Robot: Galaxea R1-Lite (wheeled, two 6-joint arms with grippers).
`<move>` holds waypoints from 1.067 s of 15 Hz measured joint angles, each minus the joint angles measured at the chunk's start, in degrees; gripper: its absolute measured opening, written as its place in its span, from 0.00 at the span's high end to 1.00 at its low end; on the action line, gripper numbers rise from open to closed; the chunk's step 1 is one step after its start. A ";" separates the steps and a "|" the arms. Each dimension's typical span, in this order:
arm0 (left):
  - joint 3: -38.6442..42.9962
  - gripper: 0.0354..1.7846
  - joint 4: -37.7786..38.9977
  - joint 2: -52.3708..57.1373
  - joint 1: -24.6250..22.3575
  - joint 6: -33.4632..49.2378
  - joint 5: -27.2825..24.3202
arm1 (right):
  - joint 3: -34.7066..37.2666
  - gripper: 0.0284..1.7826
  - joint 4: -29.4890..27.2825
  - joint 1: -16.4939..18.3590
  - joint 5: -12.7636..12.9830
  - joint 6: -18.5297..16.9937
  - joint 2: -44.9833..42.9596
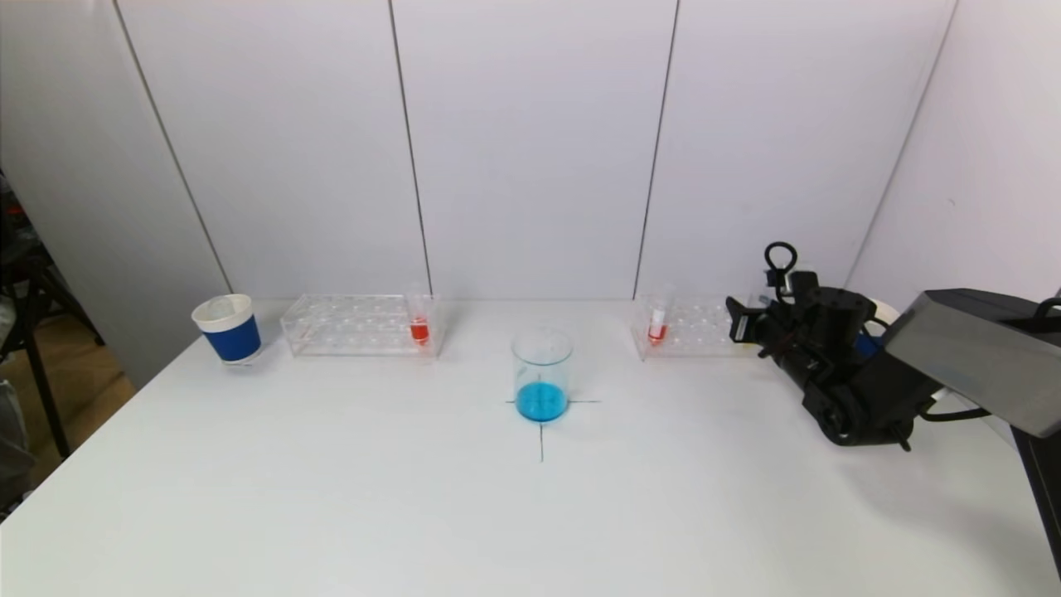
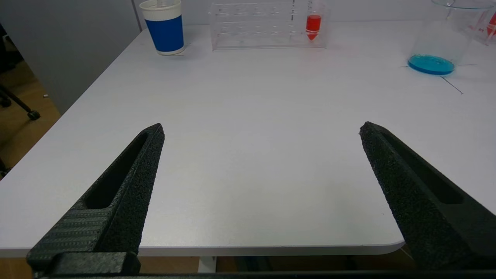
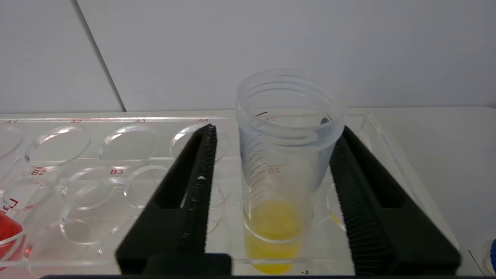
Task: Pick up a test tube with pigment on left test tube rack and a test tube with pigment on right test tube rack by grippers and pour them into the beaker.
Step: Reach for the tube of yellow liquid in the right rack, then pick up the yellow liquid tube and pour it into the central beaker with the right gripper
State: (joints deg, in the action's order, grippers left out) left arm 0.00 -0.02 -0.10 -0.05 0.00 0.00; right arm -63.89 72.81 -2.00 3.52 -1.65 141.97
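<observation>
1. Your right gripper sits at the far end of the right test tube rack, fingers straddling the yellow-pigment tube; one finger touches its rim, the other has a gap, so no full clench yet.
2. That tube stands upright in slot B5.
3. Your left gripper hangs wide open over the near table edge.
4. The beaker, blue liquid inside, stands mid-table between the racks; the left test tube rack holds a red tube.
</observation>
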 joint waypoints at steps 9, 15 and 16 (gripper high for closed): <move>0.00 0.01 0.02 0.00 0.00 -0.02 -0.02 | 0.28 0.70 0.12 -0.26 0.06 0.05 -0.07; 0.00 0.01 0.02 0.00 0.00 0.00 0.00 | 0.35 0.70 -0.16 -0.26 0.06 0.11 -0.32; 0.00 0.01 0.02 0.00 0.00 -0.02 0.00 | 0.48 0.70 -0.18 -0.26 0.11 0.17 -0.51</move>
State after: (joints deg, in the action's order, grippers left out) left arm 0.00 0.00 -0.10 -0.05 -0.02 0.00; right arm -63.42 72.63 -2.26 3.63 -1.48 141.46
